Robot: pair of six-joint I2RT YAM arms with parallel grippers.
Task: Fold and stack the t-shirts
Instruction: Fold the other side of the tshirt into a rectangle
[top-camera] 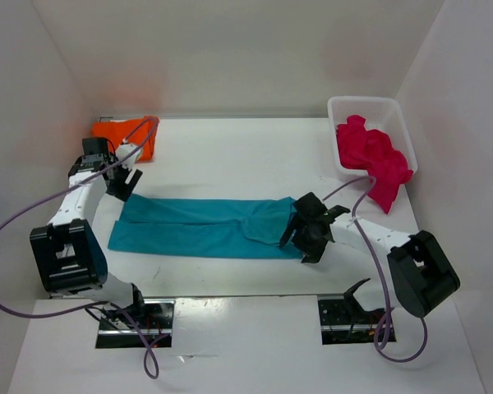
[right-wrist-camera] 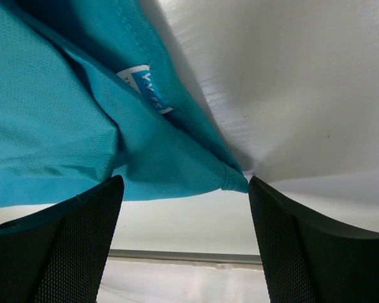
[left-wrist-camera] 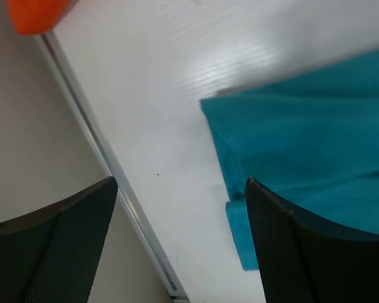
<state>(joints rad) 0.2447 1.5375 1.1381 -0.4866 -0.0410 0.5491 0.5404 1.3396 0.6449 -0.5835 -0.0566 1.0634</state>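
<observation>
Three t-shirts are in sight, one of each colour. The teal t-shirt (top-camera: pixel 205 228) lies folded into a long band across the middle of the counter (top-camera: pixel 230 156). The orange t-shirt (top-camera: pixel 125 135) sits folded in the far left corner, and the pink-red t-shirt (top-camera: pixel 371 154) is heaped in the single white basket (top-camera: pixel 363 101) at the far right, one part spilling over its near rim. There are two arms with one pincer each. The left pincer (top-camera: pixel 125 182) hangs over the teal band's left end with its two fingers spread wide and nothing between them; in the left wrist view only bare counter shows in the gap, and the teal edge (left-wrist-camera: pixel 303 145) runs beside one finger. The right pincer (top-camera: pixel 311 232) is at the band's right end, also spread wide. In the right wrist view a teal corner (right-wrist-camera: pixel 177 170) with one small white label (right-wrist-camera: pixel 146 88) lies in front of the parted fingers, not clamped.
</observation>
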